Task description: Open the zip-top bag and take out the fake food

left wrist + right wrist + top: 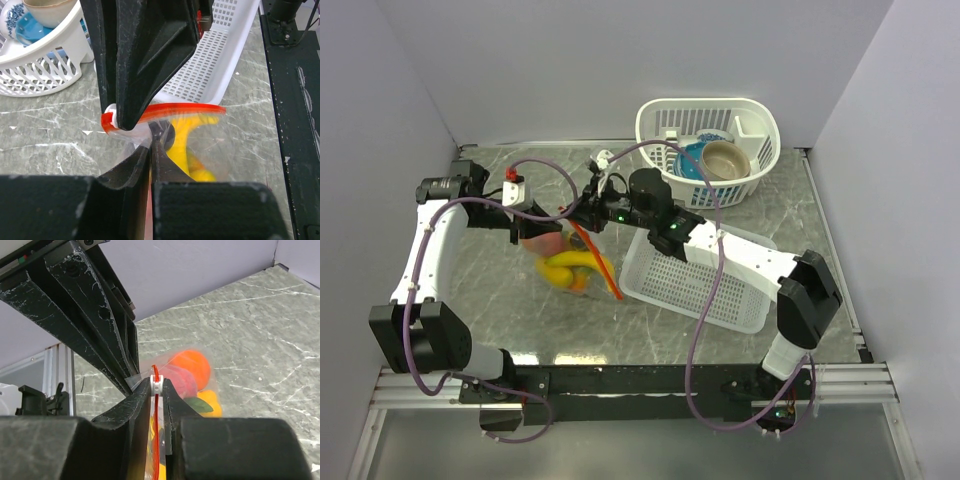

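Note:
The zip-top bag hangs above the table between my two grippers. Its red-orange zipper strip slopes down to the right. The fake food inside shows as a yellow banana, also in the left wrist view, and an orange round fruit. My left gripper is shut on the clear plastic by the bag's mouth. My right gripper is shut on the white zipper slider, with the strip running between its fingers.
A white oval slatted basket holding a blue bowl and a tan bowl stands at the back right. A flat white basket lies just right of the bag, under the right arm. Grey walls close the sides.

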You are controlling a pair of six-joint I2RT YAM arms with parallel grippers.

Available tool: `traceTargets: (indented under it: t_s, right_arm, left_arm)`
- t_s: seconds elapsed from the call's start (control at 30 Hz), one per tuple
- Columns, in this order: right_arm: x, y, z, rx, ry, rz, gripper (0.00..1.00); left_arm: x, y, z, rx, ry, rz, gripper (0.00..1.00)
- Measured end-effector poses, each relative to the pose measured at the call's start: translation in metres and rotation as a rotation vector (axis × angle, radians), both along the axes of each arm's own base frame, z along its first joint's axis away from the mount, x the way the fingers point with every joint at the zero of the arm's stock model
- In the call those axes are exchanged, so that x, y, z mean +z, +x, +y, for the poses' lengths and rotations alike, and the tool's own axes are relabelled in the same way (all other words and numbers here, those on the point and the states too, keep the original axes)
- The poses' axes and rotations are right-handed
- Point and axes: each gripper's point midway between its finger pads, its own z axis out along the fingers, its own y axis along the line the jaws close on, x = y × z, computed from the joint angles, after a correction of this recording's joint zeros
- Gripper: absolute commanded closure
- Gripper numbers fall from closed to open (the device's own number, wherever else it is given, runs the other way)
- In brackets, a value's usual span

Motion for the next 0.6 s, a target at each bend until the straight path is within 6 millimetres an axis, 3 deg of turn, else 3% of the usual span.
traceTargets:
  t_s: [0.43,0.6]
  right_arm:
    - [-0.03,-0.023,-0.032,-0.034,-0.024,0.045,0.88]
    - [-0.039,-0.027,-0.032,-0.032,-0.036,0.077,0.89]
  left_arm:
    - [0.011,0.003,-0.001,-0.004,-0.018,-0.011,0.91]
    - [0.018,0.005,-0.002,-0.007,-0.036,-0.029,0.85]
